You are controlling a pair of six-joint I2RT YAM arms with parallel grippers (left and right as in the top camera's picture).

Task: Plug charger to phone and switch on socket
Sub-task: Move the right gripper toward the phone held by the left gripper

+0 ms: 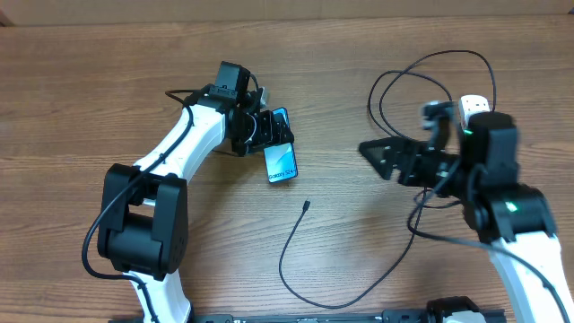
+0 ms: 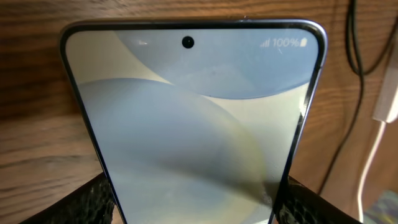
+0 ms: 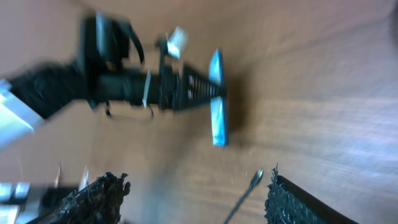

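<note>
**Phone clamped in left gripper, charger tip loose on the table**

Phone (image 2: 193,124) fills the left wrist view. Its light-blue screen faces the lens, with a camera dot and "100%" along the far edge, and a dark finger presses on each long side. From overhead, the left gripper (image 1: 267,135) is closed on the middle of the phone, which juts out tilted over the wooden table (image 1: 90,72). Whether it touches the wood cannot be told.

The charger (image 1: 289,242) runs in loose black loops across the table. Its connector tip (image 1: 307,205) lies flat near the phone, apart from it and gripped by nothing.

The right gripper (image 1: 377,160) hovers well apart from the phone with its jaws spread wide and empty. Behind its wrist, a white end of the socket (image 1: 473,106) shows; the rest is hidden by the arm.
</note>
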